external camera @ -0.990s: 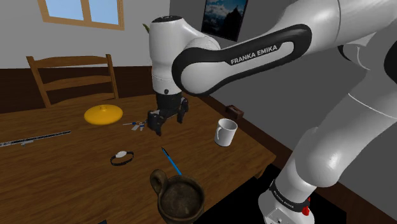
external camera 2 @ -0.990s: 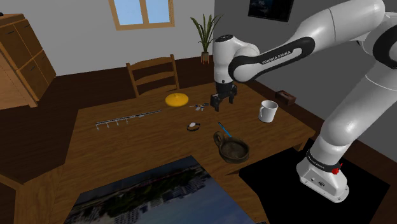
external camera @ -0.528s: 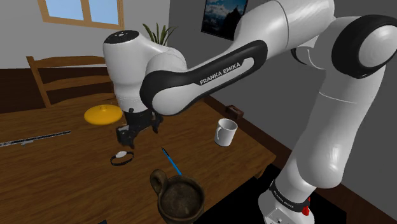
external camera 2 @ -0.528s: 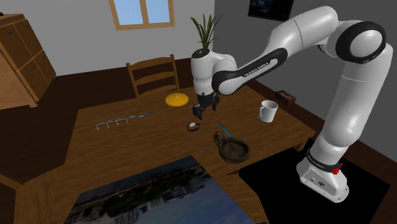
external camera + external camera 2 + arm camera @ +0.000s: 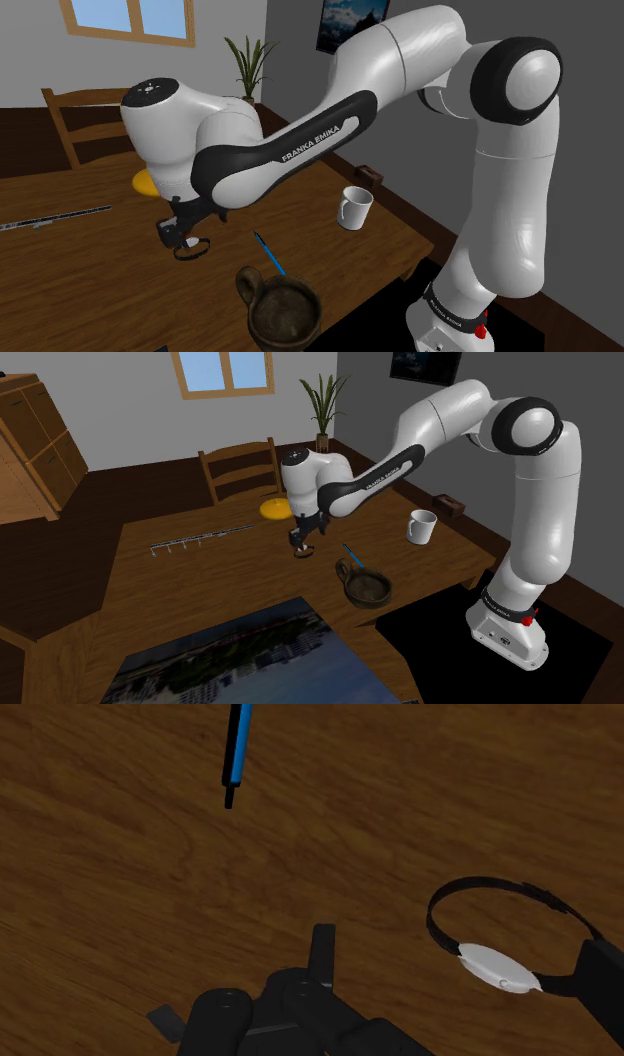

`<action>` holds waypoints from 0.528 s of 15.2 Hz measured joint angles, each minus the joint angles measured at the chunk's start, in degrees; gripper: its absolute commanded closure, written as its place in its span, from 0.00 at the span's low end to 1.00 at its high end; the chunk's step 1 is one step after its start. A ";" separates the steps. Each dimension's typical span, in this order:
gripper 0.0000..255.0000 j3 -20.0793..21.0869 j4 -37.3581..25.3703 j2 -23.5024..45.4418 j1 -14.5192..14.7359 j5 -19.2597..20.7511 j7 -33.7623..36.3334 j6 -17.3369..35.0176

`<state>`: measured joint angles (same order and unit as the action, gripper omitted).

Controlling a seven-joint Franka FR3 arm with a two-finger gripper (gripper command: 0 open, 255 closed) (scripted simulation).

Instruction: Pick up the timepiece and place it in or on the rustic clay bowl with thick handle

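Wooden tabletop (image 5: 120,262) is spreading across the shoulder view, with a chair (image 5: 110,110), a window (image 5: 130,18) and a plant (image 5: 245,60) behind it. The white arm (image 5: 300,150) is bending low, and its gripper (image 5: 176,232) is hanging right over the watch (image 5: 192,248), almost on it. A blue pen (image 5: 270,255) is lying just beside the jaws. The brown bowl (image 5: 285,310) is sitting past the pen, near the table's front edge, its handle pointing back toward the jaws. A white mug (image 5: 353,207) is standing well apart from them.

From the second exterior view, the gripper (image 5: 303,538) is poised directly above the watch (image 5: 304,551). The bowl (image 5: 366,588) is waiting near the jaws, with the pen (image 5: 351,552) between. A yellow plate (image 5: 272,509) is lying just behind the jaws, and a thin rod (image 5: 200,538) is lying well apart on the far side.

Through the wrist view, the jaws are standing wide apart. The watch (image 5: 495,966), white face up and black strap looped, is lying between them but crowding one finger (image 5: 602,984).

Gripping well probably means centring the face between the jaws, lowering until the tips are bracketing the case, and closing on the case rather than the floppy strap. Bare wood is surrounding the watch, so there is room to shift. The way to the bowl is crossing the pen, so lifting clear looks wise, and the nearby table edge is calling for a gentle release.
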<state>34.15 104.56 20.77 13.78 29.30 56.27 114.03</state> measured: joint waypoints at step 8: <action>0.00 -0.79 1.17 1.68 0.04 1.54 0.97 2.48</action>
<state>33.36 105.74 22.44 13.81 30.84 57.24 116.52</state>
